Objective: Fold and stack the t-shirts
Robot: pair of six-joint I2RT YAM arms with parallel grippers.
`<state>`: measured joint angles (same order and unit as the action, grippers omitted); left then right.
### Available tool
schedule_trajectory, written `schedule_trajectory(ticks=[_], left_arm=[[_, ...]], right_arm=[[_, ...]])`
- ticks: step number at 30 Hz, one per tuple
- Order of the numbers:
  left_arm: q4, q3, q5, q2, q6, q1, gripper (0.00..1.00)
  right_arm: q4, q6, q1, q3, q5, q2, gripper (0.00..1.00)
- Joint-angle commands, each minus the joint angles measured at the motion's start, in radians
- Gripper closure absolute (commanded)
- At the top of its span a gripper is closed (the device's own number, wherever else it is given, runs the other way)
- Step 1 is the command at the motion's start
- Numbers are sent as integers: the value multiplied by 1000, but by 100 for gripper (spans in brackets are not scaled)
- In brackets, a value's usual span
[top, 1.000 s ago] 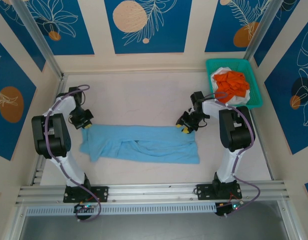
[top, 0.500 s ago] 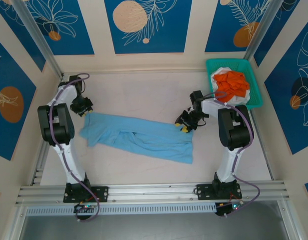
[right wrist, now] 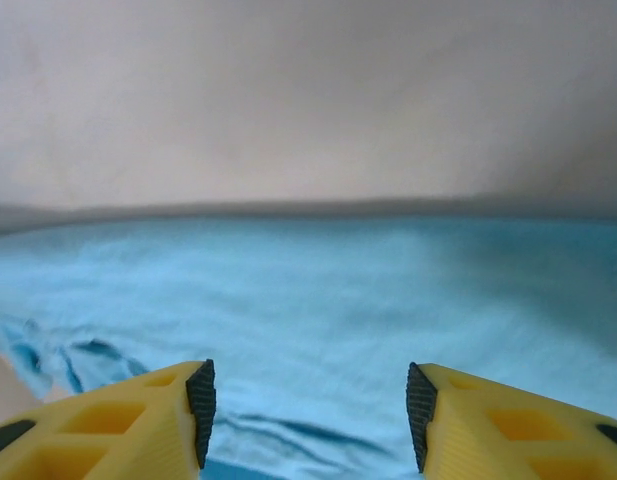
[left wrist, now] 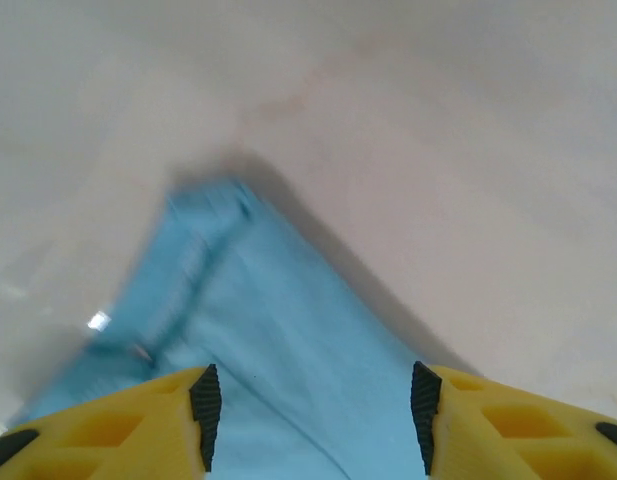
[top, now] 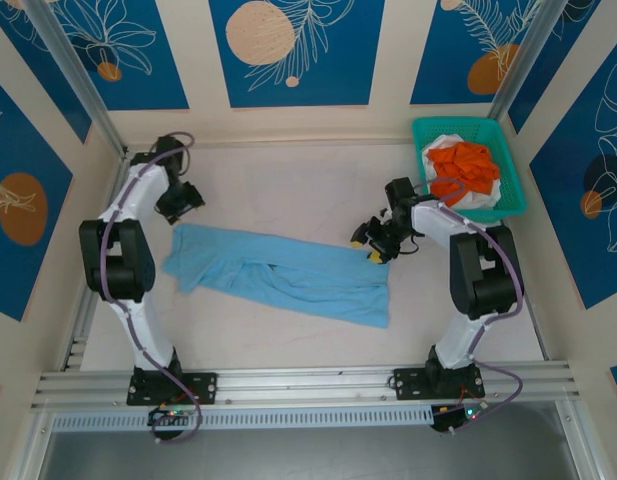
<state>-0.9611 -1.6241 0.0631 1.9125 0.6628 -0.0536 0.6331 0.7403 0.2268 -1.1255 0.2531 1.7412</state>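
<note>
The light blue t-shirt [top: 278, 275] lies as a long, rumpled strip across the middle of the table, tilted down to the right. My left gripper [top: 181, 203] hovers open just above the strip's left end; its wrist view has blue cloth [left wrist: 288, 350] between and beyond the spread fingers. At the strip's upper right corner my right gripper [top: 371, 240] is open over the cloth [right wrist: 308, 300], gripping nothing. The orange t-shirt [top: 464, 167] is bunched on top of the white t-shirt [top: 478, 196] in the teal basket.
The teal lattice basket [top: 515, 190] stands at the back right corner. Blue-and-cream walls and metal posts enclose the table [top: 288, 180]. An aluminium rail [top: 308, 382] runs along the near edge by the arm bases.
The blue shirt's left end was dragged back and its right end slid left, tilting the strip. My left gripper let go and rose toward the back; the right gripper barely moved.
</note>
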Motion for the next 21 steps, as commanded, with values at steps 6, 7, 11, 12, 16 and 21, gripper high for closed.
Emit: schedule_trajectory(ticks=[6,7,11,12,16,21], left_arm=[[-16,209,16,-13,188,-174,49],[-8,228,14,4,212,-175,49],[32,225,14,85,235,-178,49],[29,195,15,124,226,-178,49],[-4,-12,42,297,162,-205,48],[-76,-456,45,565,64,-273,47]], right_arm=[[28,-116,220,99,58,-22,49],[26,-112,234,113,60,-17,49],[11,-101,284,146,61,11,49],[11,-100,296,151,63,26,49],[8,-53,330,182,60,64,49],[-33,26,359,207,111,101,49]])
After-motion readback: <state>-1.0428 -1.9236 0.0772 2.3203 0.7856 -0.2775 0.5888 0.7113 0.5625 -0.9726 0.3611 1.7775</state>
